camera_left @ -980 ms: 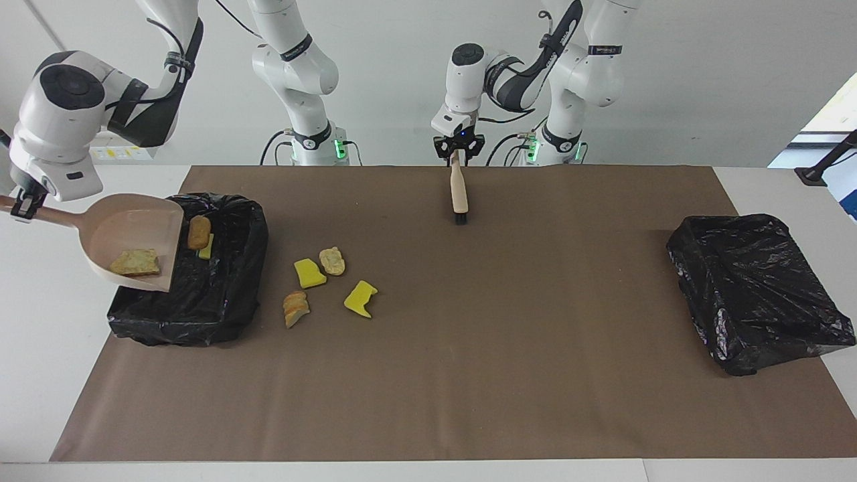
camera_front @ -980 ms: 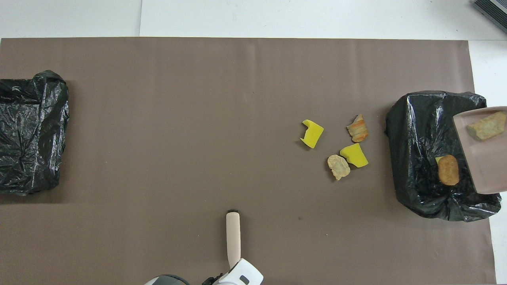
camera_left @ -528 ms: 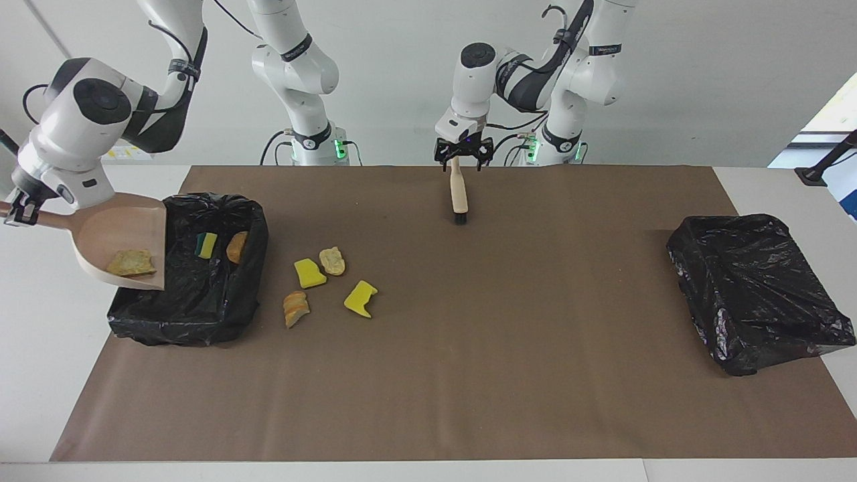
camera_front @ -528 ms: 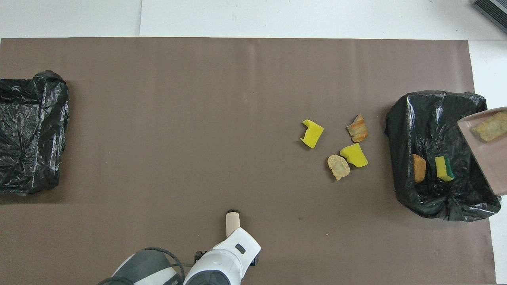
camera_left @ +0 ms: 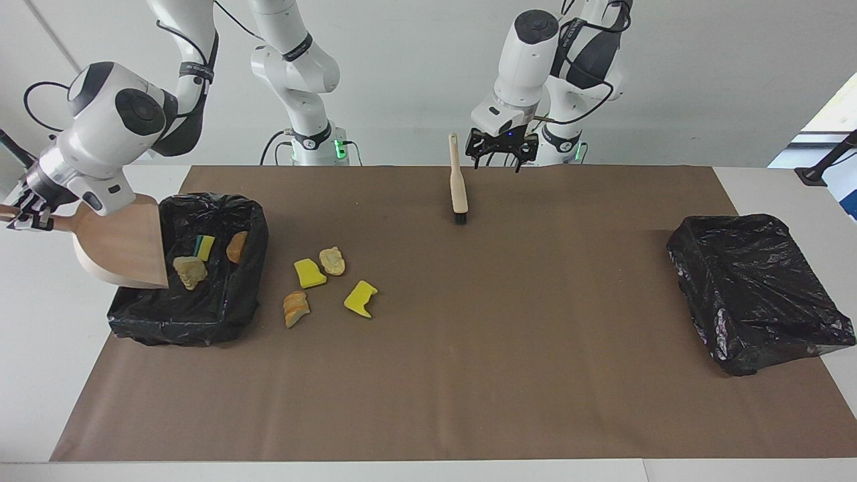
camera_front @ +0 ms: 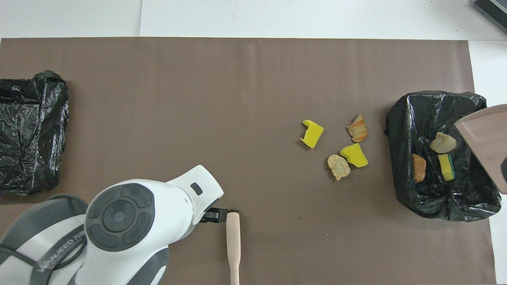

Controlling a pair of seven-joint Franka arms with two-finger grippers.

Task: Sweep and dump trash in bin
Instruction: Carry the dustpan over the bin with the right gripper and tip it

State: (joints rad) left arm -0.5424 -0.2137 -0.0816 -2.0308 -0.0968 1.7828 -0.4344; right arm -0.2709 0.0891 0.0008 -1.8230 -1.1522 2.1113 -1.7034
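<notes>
- While tipped steeply over the bin (camera_left: 248, 221) at frame left, dustpan (camera_left: 124, 244) sheds its last scrap; right gripper (camera_left: 25, 211) clenched on the handle.
- Three trash scraps (camera_left: 191, 271) now inside; four (camera_left: 310, 273) remain mid-left.
- Left gripper (camera_left: 502, 148) released, now lifted off the brush (camera_left: 458, 184), top centre.

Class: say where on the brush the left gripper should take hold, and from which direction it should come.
Grip the brush at the slim end of its handle, the end nearest the robots, probably coming down from above with a finger on each side. The handle narrows there, and the bristles at the other end stay free to sweep. The left gripper hangs open just beside it.
</notes>
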